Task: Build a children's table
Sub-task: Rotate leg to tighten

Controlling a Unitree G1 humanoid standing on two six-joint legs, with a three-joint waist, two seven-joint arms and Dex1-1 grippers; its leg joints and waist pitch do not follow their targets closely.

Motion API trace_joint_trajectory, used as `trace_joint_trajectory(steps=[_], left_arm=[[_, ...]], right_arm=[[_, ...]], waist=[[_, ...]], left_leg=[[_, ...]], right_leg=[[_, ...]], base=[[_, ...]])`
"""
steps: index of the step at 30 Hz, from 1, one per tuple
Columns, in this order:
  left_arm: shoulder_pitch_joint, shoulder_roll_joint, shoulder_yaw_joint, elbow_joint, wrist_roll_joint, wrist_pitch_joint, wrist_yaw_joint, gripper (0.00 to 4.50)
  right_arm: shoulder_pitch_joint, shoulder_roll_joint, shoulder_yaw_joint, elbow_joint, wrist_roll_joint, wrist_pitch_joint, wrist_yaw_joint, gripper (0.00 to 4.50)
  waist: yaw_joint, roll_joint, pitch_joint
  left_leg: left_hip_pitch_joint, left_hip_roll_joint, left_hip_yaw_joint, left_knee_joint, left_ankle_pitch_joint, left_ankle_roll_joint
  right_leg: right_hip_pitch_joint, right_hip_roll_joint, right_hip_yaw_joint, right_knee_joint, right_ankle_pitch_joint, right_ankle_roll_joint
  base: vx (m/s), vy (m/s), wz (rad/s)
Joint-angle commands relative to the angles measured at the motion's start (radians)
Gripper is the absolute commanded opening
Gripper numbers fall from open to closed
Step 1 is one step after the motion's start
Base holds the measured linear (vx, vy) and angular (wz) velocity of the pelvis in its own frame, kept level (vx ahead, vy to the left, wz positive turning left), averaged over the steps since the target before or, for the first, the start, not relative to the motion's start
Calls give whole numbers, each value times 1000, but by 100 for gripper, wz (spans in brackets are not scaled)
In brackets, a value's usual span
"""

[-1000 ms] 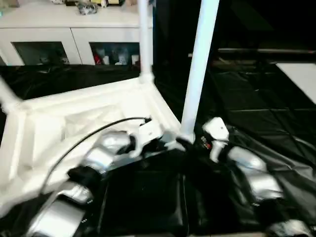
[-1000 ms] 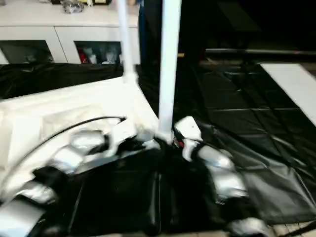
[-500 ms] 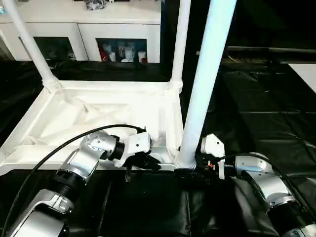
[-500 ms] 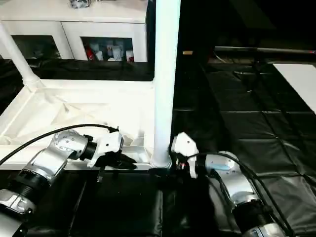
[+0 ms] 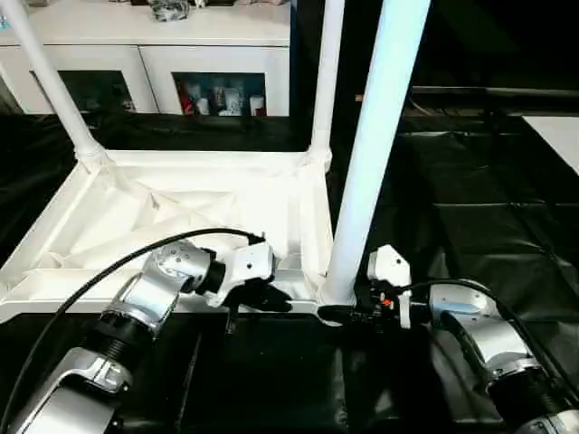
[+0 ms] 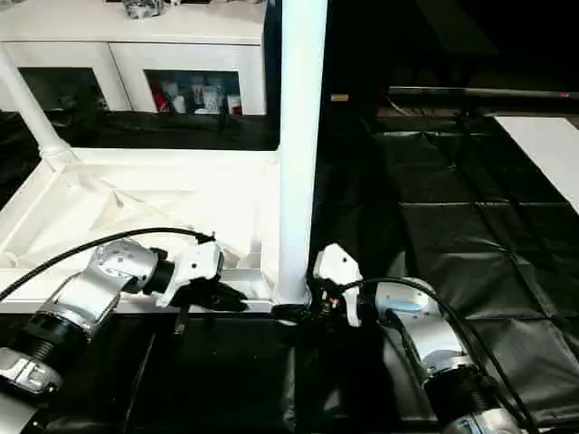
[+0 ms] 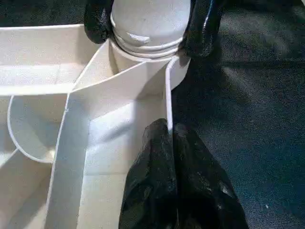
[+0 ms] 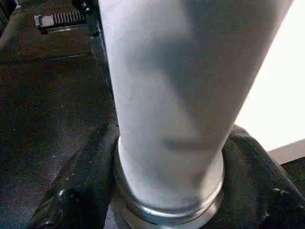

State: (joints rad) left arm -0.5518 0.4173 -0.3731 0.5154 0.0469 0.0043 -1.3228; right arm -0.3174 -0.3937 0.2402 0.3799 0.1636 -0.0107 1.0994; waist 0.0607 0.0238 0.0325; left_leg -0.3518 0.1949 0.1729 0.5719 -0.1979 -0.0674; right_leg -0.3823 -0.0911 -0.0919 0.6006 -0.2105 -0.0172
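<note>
The children's table lies upside down on the black sheet, its ribbed white top [image 5: 181, 208] facing up. Three white legs stand in its corner sockets: far left [image 5: 50, 86], far right [image 5: 327, 72] and near right [image 5: 375, 145]. My left gripper [image 5: 276, 303] is shut on the top's thin near rim [image 7: 167, 109], beside the near right corner. My right gripper [image 5: 336, 312] grips the base of the near right leg [image 8: 167, 95], with one black finger [image 8: 81, 191] on each side of its collar.
A white glass-door cabinet [image 5: 145, 45] stands behind the work. The black sheet [image 5: 470, 199] spreads to the right, with a white panel [image 5: 561, 131] at its far right edge. A black cable [image 5: 90, 285] loops over my left forearm.
The camera has swung and settled, so the table now sits squarer in view. My right gripper's fingers have drawn in on the leg's base. The left gripper keeps its hold on the rim.
</note>
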Motion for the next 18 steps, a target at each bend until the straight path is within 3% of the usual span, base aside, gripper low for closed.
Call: trace_joint_trajectory(steps=[1,6,8,10,12,15,16,18], left_arm=[[31,17,-61,21,45,21,-25,0],[28,0,-52,40,51,22,16,0],[12,-45,-14,82,37,17,98,0],[-15,-108,37,133,12,43,203,0],[-36,-141,46,169,23,54,274,0],[-68,-192,23,231,86,67,412,0],[-80,-211,23,252,97,70,461,0],[-102,-247,28,297,118,71,539,0]], right_arm=[[-8,5,-2,7,-5,-2,-1,269],[-19,45,-19,55,-42,-6,-121,269],[-34,91,-39,104,-79,-9,-262,269],[-41,156,-70,130,-86,25,-401,269],[-44,213,-92,141,-83,61,-505,269],[-59,313,-126,176,-99,100,-710,269],[-66,334,-126,193,-119,94,-768,269],[-85,371,-129,230,-145,85,-857,269]], waist=[[2,-6,-52],[0,-5,-51],[-4,-6,-44],[-13,-8,-36],[-16,-7,-34],[-22,-7,-31],[-24,-6,-32],[-27,-8,-32]], left_leg=[[-3,39,-5,-54,-106,94],[-4,38,-5,-55,-112,91],[-3,36,-5,-59,-153,71],[6,33,-7,-66,-241,23],[10,31,-10,-69,-283,3],[6,32,-17,-76,-307,-13],[13,31,-17,-75,-321,-19],[10,28,-18,-75,-326,-19]], right_leg=[[54,-59,53,-54,-15,-256],[52,-59,52,-56,-33,-254],[49,-61,53,-66,-114,-239],[41,-61,53,-84,-297,-201],[35,-62,55,-95,-409,-162],[31,-62,55,-103,-472,-112],[24,-64,55,-108,-487,-108],[25,-62,54,-109,-496,-100]], base=[[0,0,0],[0,0,0],[0,0,0],[0,0,0],[-66,-6,1],[-40,0,0],[-57,11,0],[0,0,0]])
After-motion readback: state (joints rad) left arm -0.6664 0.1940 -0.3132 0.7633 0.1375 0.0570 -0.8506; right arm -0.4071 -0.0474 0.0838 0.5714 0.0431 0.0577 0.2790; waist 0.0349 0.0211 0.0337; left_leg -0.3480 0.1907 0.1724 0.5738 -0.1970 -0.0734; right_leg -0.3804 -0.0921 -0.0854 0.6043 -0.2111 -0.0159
